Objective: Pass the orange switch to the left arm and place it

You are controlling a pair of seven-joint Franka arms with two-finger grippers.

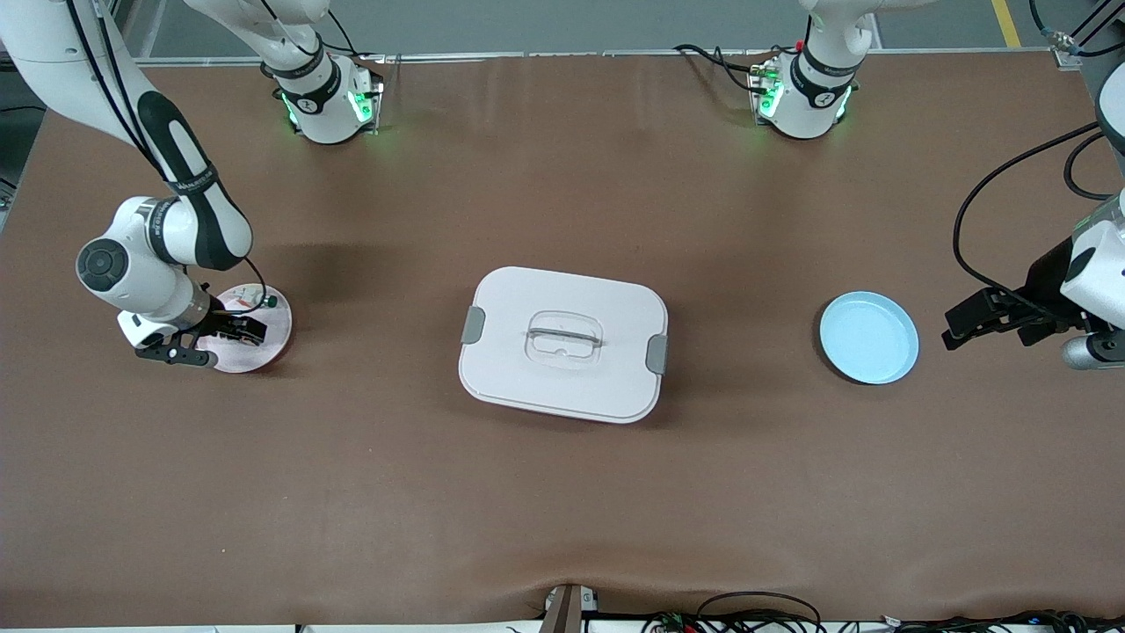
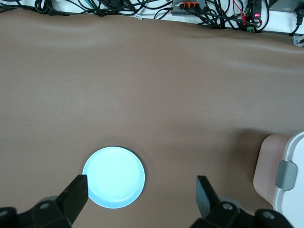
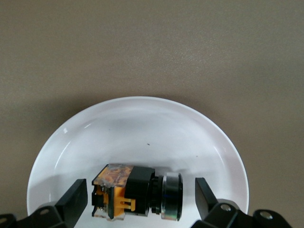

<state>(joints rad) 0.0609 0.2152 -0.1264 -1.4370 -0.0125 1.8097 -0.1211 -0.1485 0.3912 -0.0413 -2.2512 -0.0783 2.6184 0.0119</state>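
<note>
Brown table [image 1: 562,492]: one box [image 1: 563,343], two plates, one orange switch [image 3: 137,191].

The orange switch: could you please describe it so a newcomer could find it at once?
Start at the white box mid-table, then go toward the right arm's end to the pinkish plate. The orange switch lies on its side there, between the open fingers of the right claw: a small black body with orange parts and a silver ring.
</note>
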